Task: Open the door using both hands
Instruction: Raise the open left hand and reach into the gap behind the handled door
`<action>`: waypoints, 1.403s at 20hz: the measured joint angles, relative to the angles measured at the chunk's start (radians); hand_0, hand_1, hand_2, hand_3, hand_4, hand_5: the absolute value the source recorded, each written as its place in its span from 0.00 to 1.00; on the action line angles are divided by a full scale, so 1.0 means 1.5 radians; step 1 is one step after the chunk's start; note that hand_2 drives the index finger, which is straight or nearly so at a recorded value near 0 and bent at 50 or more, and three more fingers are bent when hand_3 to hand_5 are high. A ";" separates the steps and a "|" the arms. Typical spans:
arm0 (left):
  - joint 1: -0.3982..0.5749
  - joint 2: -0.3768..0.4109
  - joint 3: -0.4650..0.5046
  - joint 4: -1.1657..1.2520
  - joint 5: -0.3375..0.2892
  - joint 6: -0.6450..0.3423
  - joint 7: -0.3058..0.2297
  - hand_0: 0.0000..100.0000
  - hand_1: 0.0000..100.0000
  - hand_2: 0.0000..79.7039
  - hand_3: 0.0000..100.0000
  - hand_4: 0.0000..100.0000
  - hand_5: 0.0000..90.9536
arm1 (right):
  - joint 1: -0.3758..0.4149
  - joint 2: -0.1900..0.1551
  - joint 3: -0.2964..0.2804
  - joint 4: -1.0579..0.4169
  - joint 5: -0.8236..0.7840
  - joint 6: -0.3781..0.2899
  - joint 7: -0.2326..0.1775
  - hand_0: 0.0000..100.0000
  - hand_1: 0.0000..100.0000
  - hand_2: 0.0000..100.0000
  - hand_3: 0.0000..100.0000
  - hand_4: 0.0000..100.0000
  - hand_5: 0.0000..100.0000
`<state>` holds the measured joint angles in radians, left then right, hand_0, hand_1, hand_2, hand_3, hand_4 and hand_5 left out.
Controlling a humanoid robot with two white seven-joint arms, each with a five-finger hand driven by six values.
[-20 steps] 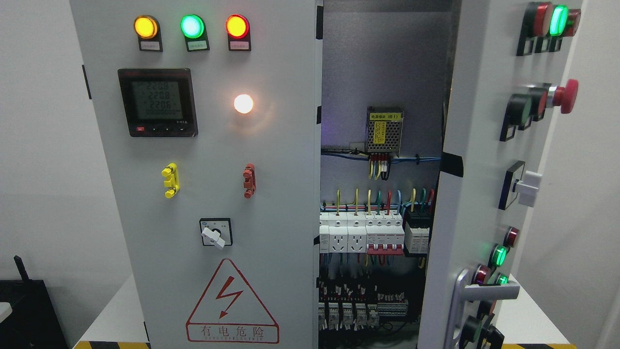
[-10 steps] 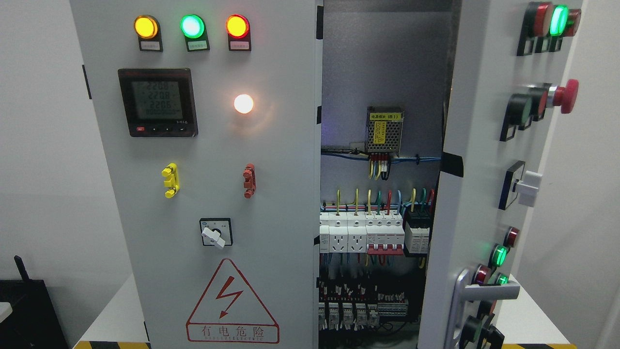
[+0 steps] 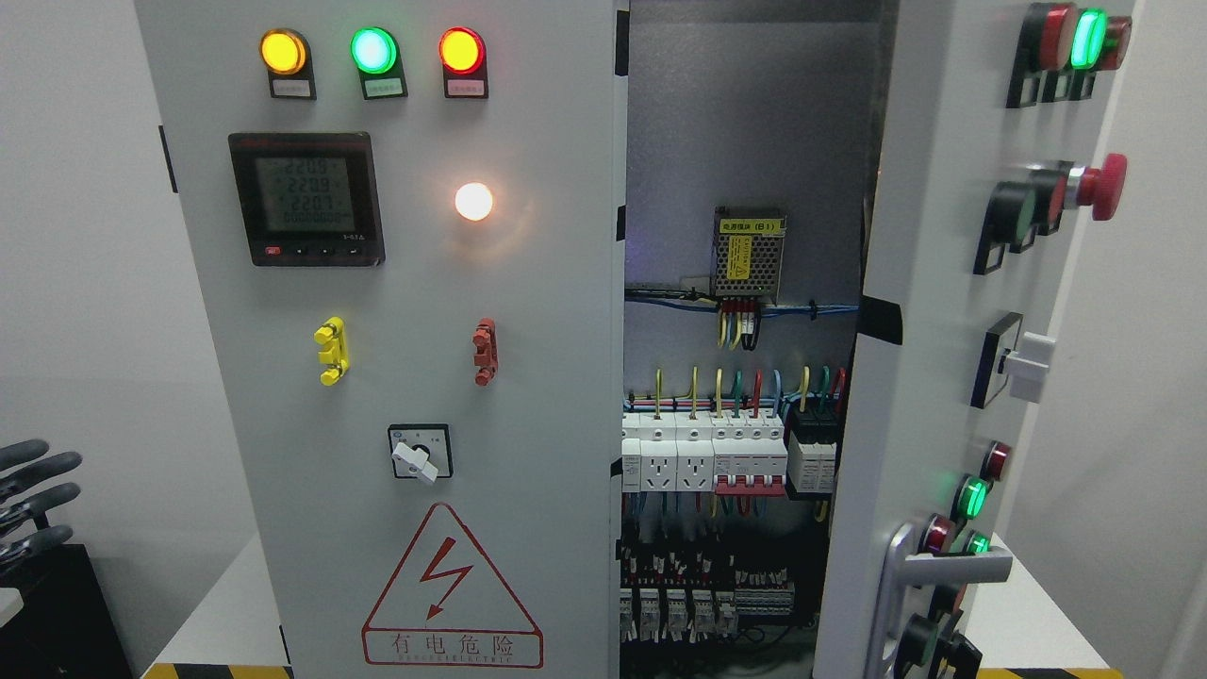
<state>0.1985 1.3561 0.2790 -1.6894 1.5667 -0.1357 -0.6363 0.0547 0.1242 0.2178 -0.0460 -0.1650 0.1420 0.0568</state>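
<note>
before you stands a grey electrical cabinet (image 3: 424, 613) on a white table (image 3: 222, 613), filling most of the view. its left door (image 3: 547, 424) is closed and faces you squarely; its right door (image 3: 919, 377) is swung well open toward you, seen nearly edge-on at the right, so the cabinet interior (image 3: 754, 123) shows between the two doors. low on the right door you see a silver lever handle (image 3: 948, 569), with nothing touching it, and along the door's face a column of buttons and lamps, among them a red mushroom button (image 3: 1101, 185) and a white rotary knob (image 3: 1028, 366). inside, a perforated power supply (image 3: 748, 253) sits on the far panel above a row of white circuit breakers (image 3: 702, 457) fed by coloured wires. on the left door, note the digital meter (image 3: 306, 198) with a lit screen, and below it a red warning triangle (image 3: 451, 589) with a lightning bolt. above the meter are three lit lamps: amber (image 3: 282, 51), green (image 3: 374, 50) and red (image 3: 461, 50); a white lamp (image 3: 473, 201) glows right of the meter. lower down are a yellow clip (image 3: 330, 351), a red clip (image 3: 485, 351) and a small selector switch (image 3: 420, 455). at the far left edge, the left hand (image 3: 33, 500) shows only as dark fingers, extended and slightly apart, released, grasping nothing and well apart from both doors.
</note>
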 measured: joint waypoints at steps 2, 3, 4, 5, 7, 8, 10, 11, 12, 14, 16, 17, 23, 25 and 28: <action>-0.082 0.009 -0.060 -0.019 0.000 0.001 0.001 0.00 0.00 0.00 0.00 0.00 0.00 | 0.000 0.000 0.000 0.000 0.000 0.000 0.000 0.39 0.00 0.00 0.00 0.00 0.00; -0.126 0.013 -0.093 -0.027 0.000 0.003 0.001 0.00 0.00 0.00 0.00 0.00 0.00 | 0.000 0.000 0.000 0.000 0.000 0.000 0.000 0.39 0.00 0.00 0.00 0.00 0.00; -0.172 0.015 -0.126 -0.035 0.001 0.008 0.001 0.00 0.00 0.00 0.00 0.00 0.00 | 0.000 0.000 0.000 0.000 0.000 0.000 0.000 0.39 0.00 0.00 0.00 0.00 0.00; -0.220 0.015 -0.162 -0.042 0.001 0.017 0.002 0.00 0.00 0.00 0.00 0.00 0.00 | 0.000 0.000 0.000 0.000 0.000 0.000 0.000 0.39 0.00 0.00 0.00 0.00 0.00; -0.312 0.014 -0.232 -0.054 0.002 0.037 0.002 0.00 0.00 0.00 0.00 0.00 0.00 | 0.000 0.000 0.000 0.000 0.000 0.000 0.000 0.39 0.00 0.00 0.00 0.00 0.00; -0.352 0.012 -0.264 -0.059 0.003 0.047 0.002 0.00 0.00 0.00 0.00 0.00 0.00 | 0.000 0.000 0.000 0.000 0.000 0.000 0.000 0.39 0.00 0.00 0.00 0.00 0.00; -0.416 0.007 -0.322 -0.068 0.003 0.070 0.004 0.00 0.00 0.00 0.00 0.00 0.00 | 0.000 0.000 0.000 0.000 0.000 0.000 0.000 0.39 0.00 0.00 0.00 0.00 0.00; -0.447 0.003 -0.349 -0.072 0.003 0.084 0.005 0.00 0.00 0.00 0.00 0.00 0.00 | 0.000 0.000 0.000 0.000 0.000 0.000 0.000 0.39 0.00 0.00 0.00 0.00 0.00; -0.475 -0.002 -0.373 -0.076 0.004 0.100 0.005 0.00 0.00 0.00 0.00 0.00 0.00 | 0.000 0.000 0.000 0.000 0.000 0.000 0.000 0.39 0.00 0.00 0.00 0.00 0.00; -0.537 -0.012 -0.426 -0.082 0.005 0.127 0.005 0.00 0.00 0.00 0.00 0.00 0.00 | 0.000 0.000 0.000 0.000 0.000 0.000 0.000 0.39 0.00 0.00 0.00 0.00 0.00; -0.607 -0.024 -0.483 -0.086 0.005 0.142 0.006 0.00 0.00 0.00 0.00 0.00 0.00 | 0.000 0.000 0.000 0.000 0.000 0.000 0.000 0.39 0.00 0.00 0.00 0.00 0.00; -0.644 -0.031 -0.515 -0.088 0.006 0.146 0.006 0.00 0.00 0.00 0.00 0.00 0.00 | 0.000 0.000 0.000 0.000 0.000 0.000 0.000 0.39 0.00 0.00 0.00 0.00 0.00; -0.854 -0.076 -0.698 -0.089 0.037 0.153 0.007 0.00 0.00 0.00 0.00 0.00 0.00 | 0.000 0.000 0.000 0.000 0.000 0.000 0.000 0.39 0.00 0.00 0.00 0.00 0.00; -0.917 -0.097 -0.757 -0.084 0.056 0.154 0.010 0.00 0.00 0.00 0.00 0.00 0.00 | 0.000 0.000 0.000 0.000 0.000 0.000 0.000 0.39 0.00 0.00 0.00 0.00 0.00; -1.006 -0.136 -0.841 -0.070 0.093 0.153 0.027 0.00 0.00 0.00 0.00 0.00 0.00 | 0.000 0.000 0.000 0.000 0.000 0.000 0.000 0.39 0.00 0.00 0.00 0.00 0.00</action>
<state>-1.3107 1.1516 -0.9823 -1.7951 1.7067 0.0931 -0.5962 0.0544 0.1243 0.2178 -0.0460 -0.1644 0.1419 0.0569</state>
